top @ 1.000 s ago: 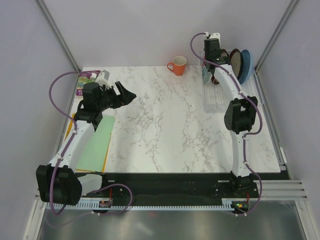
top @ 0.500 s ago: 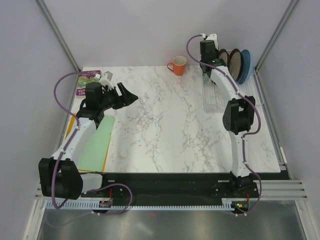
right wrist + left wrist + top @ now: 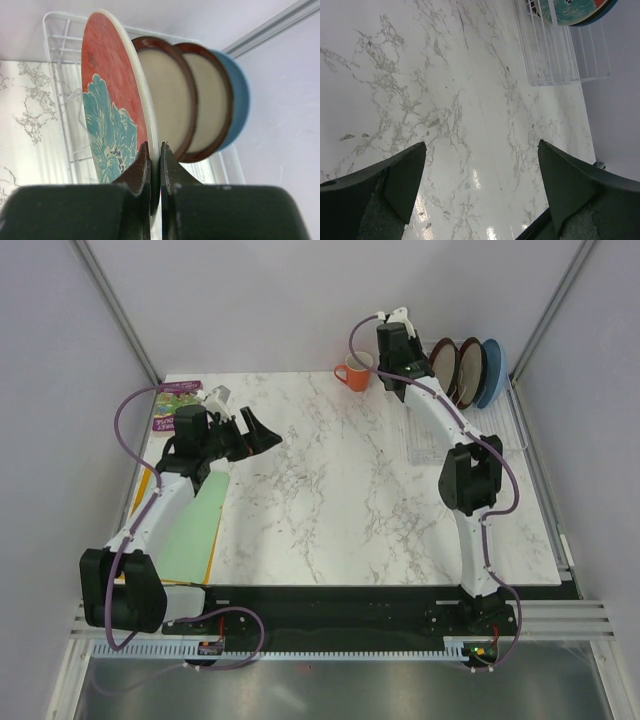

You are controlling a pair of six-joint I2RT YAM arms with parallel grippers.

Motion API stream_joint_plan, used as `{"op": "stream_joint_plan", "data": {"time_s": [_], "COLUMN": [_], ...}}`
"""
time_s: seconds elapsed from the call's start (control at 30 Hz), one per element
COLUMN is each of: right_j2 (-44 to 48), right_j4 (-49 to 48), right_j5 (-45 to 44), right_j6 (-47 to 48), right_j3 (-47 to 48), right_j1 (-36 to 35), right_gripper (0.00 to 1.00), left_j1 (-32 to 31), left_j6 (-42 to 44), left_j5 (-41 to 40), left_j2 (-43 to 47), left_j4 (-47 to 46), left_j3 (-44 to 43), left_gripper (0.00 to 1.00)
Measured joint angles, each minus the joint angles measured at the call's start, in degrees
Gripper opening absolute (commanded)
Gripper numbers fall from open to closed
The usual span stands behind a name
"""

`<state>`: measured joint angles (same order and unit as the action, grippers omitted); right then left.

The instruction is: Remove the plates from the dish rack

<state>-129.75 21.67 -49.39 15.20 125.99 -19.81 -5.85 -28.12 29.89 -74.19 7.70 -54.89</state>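
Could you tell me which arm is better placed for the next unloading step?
Right. The right gripper is shut on the rim of the round red plate with a teal flower pattern, still in the white wire dish rack. The left gripper hangs open over the marble table, far away.

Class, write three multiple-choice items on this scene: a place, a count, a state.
1. Where is the orange mug? A at the table's far edge; B stacked on a plate; C off the table.
2. How many plates stand behind the red patterned plate? A one; B three; C five.
3. The right tool is: A wide open; B shut on the red patterned plate; C holding the mug.
A: it stands on marble at the back. B: two cream plates, one blue plate. B: its fingers pinch the rim.
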Motion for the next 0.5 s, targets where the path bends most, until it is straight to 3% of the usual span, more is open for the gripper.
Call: {"op": "stream_joint_plan", "data": {"time_s": [0.2, 0.37, 0.5], "right_j2": [6.78, 18.49, 29.77], "right_j4": [0.17, 1.16, 8.28], "right_j5": [-2.32, -2.97, 4.35], "right_j6": [3.37, 2.93, -3.69], "right_j3": [0.00, -2.21, -5.38], "right_j1": [-1.68, -5.81, -10.21], "right_gripper": [0.00, 0.00, 0.00], "left_j1": [0.02, 0.33, 0.79], "left_j6": [-0.07, -2.16, -7.61], "left_j5": [0.42, 3.15, 8.31], "left_j2": [0.63, 0.66, 1.20], "left_j4": [0.04, -0.83, -9.03], "left_j3": [0.00, 0.04, 3.04], "left_gripper": [1.00, 1.00, 1.00]}}
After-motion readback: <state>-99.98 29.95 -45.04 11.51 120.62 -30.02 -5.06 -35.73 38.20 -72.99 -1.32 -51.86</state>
